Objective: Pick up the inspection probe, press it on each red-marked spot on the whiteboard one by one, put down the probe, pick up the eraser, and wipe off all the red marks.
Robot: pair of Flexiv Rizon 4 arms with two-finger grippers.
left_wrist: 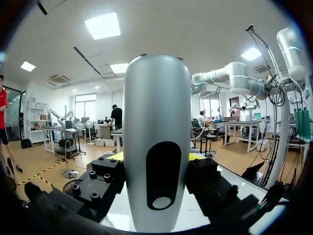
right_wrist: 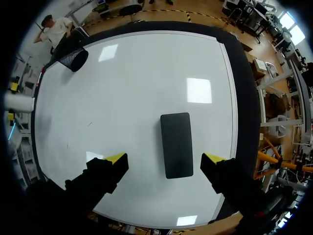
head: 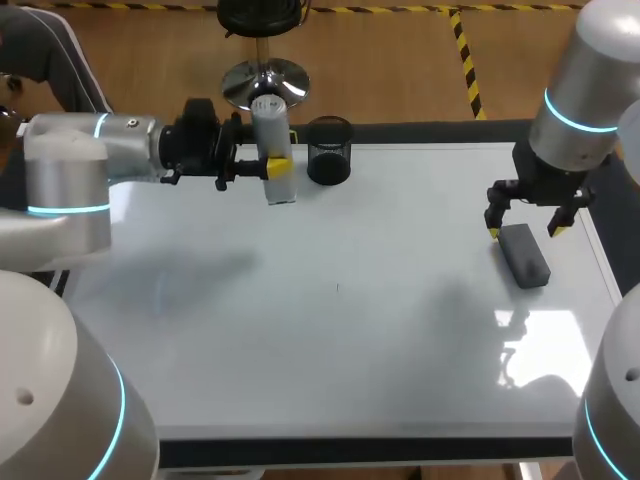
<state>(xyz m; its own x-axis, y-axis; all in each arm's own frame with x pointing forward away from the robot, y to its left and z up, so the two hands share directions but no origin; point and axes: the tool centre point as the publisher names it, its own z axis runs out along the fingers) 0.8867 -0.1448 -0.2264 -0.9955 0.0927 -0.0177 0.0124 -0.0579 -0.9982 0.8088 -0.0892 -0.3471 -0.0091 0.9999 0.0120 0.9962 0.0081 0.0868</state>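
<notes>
Clamping the inspection probe (left_wrist: 156,122) from two sides, the left gripper (head: 272,168) lies level over the far edge of the whiteboard (head: 340,340), its fingers pointing toward the middle of the table. The probe, a silver cylinder with a dark oval window, stands upright between the yellow tips. Only slivers of yellow show on either side of it in the left wrist view. The left arm (head: 90,160) runs back level from the gripper to the table's left side.

The right gripper (right_wrist: 165,159) points straight down near the board's right edge, its fingers (right_wrist: 116,158) spread wide and holding nothing. The eraser (right_wrist: 176,142), a dark flat block, lies on the board below the gap between them, apart from both tips. The right arm (head: 575,100) rises from the gripper toward the far right corner.

A black mesh cup (head: 329,150) stands on the board just beside the probe, on the side away from the left arm.

The probe's lower end is cut off in the left wrist view, so whether it touches the board cannot be told. A tiny faint mark (head: 337,288) sits near the board's middle, too small to give a colour.
</notes>
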